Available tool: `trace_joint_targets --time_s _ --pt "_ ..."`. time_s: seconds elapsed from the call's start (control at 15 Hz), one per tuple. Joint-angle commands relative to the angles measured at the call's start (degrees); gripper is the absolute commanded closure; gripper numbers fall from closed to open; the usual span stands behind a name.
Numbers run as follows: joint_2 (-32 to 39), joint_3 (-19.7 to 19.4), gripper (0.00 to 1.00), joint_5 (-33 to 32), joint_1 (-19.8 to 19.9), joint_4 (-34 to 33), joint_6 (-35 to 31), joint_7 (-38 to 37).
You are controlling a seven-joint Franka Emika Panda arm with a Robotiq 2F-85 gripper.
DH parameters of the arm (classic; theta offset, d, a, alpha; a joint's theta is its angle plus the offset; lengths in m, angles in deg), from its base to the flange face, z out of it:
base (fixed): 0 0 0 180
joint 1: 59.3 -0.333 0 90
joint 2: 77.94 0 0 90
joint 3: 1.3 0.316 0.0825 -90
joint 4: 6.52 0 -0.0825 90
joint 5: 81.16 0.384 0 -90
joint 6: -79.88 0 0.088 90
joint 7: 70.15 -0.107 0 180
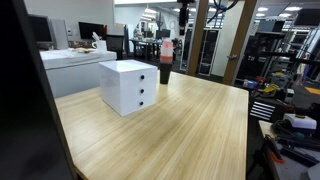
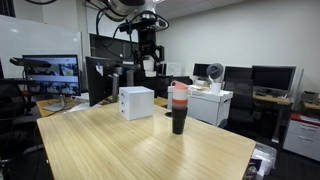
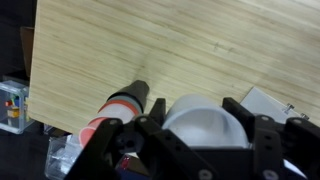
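At the left of an exterior view a lit monitor [image 2: 50, 72] stands off the table, back from where the arm works. Next along, toward the middle of that frame, a white drawer box [image 2: 136, 102] sits square on the far part of the wooden table [image 2: 120, 150]. Its flat base keeps it steady there, with nothing leaning on it. Just right of the box and well above it, in the upper middle of the frame, the gripper [image 2: 149, 70] hangs from the dark arm, pointing down. It is closed about halfway, clamped around a white cup [image 3: 200, 118], and that hold looks like all that keeps the cup in the air, since nothing lies under it. Further right and lower, near the centre of the frame, a dark tumbler [image 2: 179, 110] with a red and pink top stands upright on the table. It is on its own base, apart from both the box and the gripper. In the wrist view the reverse order runs across the bottom of the frame. The tumbler is at lower left, far below on the wood. The cup is at lower centre, filling the gap between the black fingers [image 3: 262, 140], its round rim turned up toward the camera. The cup is therefore inside the gripper itself, held across its width, high over the table and well apart from everything standing on it.
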Motion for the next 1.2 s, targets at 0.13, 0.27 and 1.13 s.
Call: trace_joint_targets --time_s 0.13,0.27,1.13 --pt "1.23 -1.02 0.64 3.34 2.0 -4.63 0.08 0.01" --pt "2.23 -1.42 0.64 4.22 2.64 -6.47 0.07 -0.4" --pt "17.82 -1.28 0.64 7.68 7.62 -26.52 2.66 -2.99"
